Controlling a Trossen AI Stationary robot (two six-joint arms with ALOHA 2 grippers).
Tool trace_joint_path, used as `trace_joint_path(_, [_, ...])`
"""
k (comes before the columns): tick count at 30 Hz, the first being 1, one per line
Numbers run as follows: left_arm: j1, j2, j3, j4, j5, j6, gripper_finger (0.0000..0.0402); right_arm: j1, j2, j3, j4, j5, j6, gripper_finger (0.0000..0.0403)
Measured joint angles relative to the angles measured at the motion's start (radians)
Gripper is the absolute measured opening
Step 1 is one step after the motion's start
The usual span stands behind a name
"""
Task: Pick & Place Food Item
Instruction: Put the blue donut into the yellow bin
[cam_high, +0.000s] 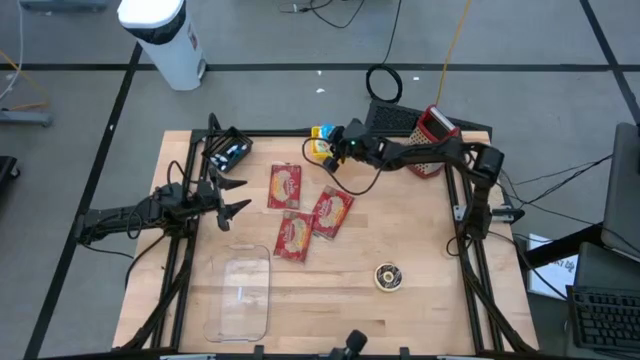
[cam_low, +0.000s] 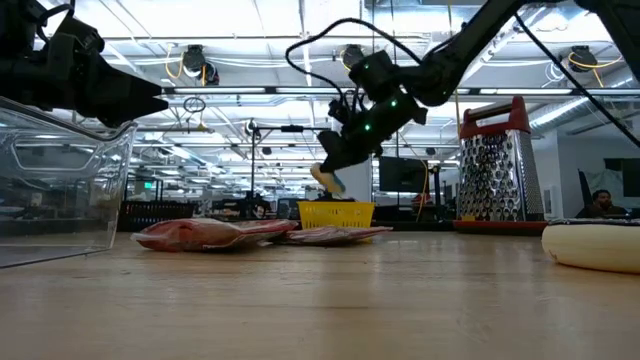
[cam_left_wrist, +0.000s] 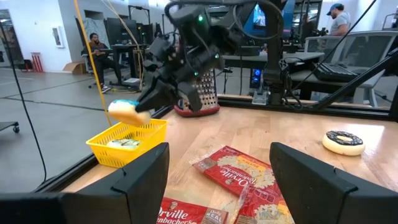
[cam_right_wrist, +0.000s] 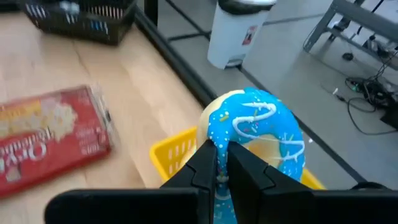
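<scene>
Clamped nearly shut, right claw (cam_right_wrist: 222, 163) pinches blue-iced doughnut (cam_right_wrist: 255, 134) above yellow basket (cam_left_wrist: 127, 140).

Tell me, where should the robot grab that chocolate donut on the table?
The chocolate donut lies flat, alone on bare wood near the table's front. Probably best to come straight down from above and pinch across its ring, one finger in the hole and one outside. Nothing crowds it, so any side looks fine.

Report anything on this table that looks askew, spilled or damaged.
Nothing is spilled or broken. The three red popcorn packets lie scattered at different angles, two overlapping. The right claw holds a blue-iced donut above the yellow basket, part of the job. The left claw waits open.
</scene>
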Motion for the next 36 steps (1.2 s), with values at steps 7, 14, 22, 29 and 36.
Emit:
trace_joint_path(7, [0.000,0.000,0.000,0.000,0.000,0.000,0.0280,-0.002,0.036,0.000,0.011,0.000,-0.004,0.0020])
trace_joint_path(14, [0.000,0.000,0.000,0.000,0.000,0.000,0.0280,-0.011,0.034,0.000,0.013,0.000,-0.028,0.0020])
trace_joint_path(22, [0.000,0.000,0.000,0.000,0.000,0.000,0.0280,-0.027,0.061,0.000,0.033,-0.004,-0.053,0.0022])
trace_joint_path(29, [0.000,0.000,0.000,0.000,0.000,0.000,0.0280,-0.026,0.112,-0.002,0.041,-0.006,-0.071,0.0024])
trace_joint_path(36, [0.000,0.000,0.000,0.000,0.000,0.000,0.0280,-0.024,0.100,0.000,0.062,-0.014,-0.070,0.0025])
